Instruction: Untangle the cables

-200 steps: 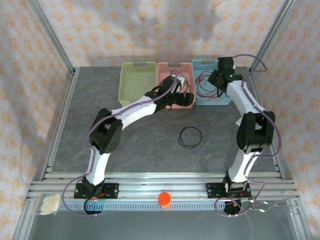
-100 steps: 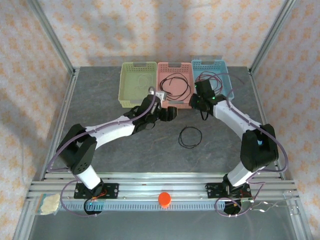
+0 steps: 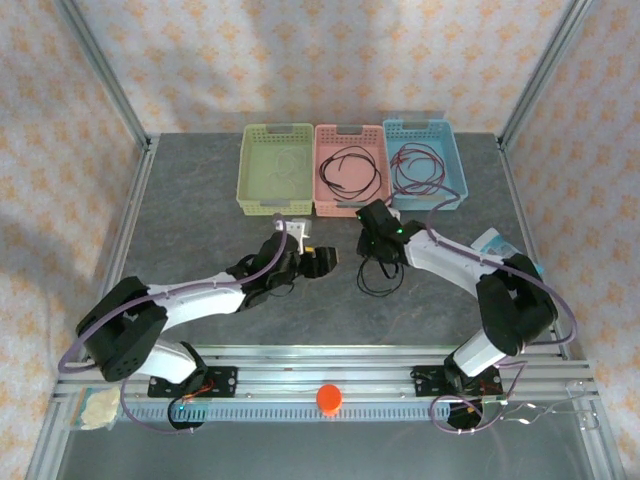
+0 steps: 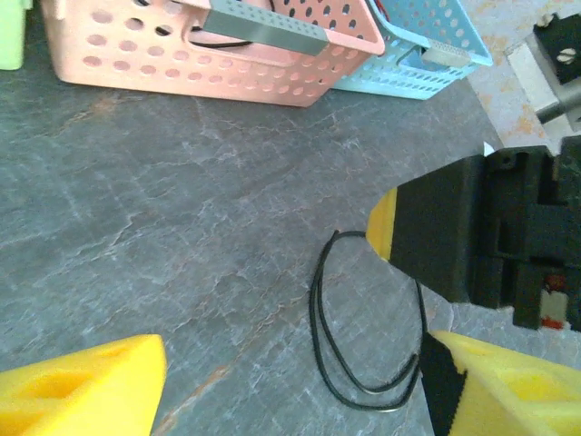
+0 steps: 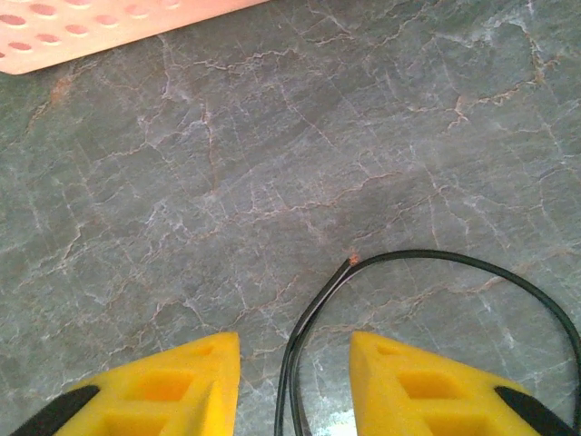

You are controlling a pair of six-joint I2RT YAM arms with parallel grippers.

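Black cable loop [image 4: 314,313] lies on the grey table [image 4: 182,227], near the pink basket [image 4: 182,45].
Right gripper [image 5: 295,359] straddles its strands, jaws apart, not clamped; left gripper [image 4: 290,391] gapes wide beside it.

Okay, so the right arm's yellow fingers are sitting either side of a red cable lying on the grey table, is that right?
Not quite. The cable is black, not red, as the right wrist view shows. The rest holds: the right gripper has its yellow fingers either side of that cable, which lies on the grey table.
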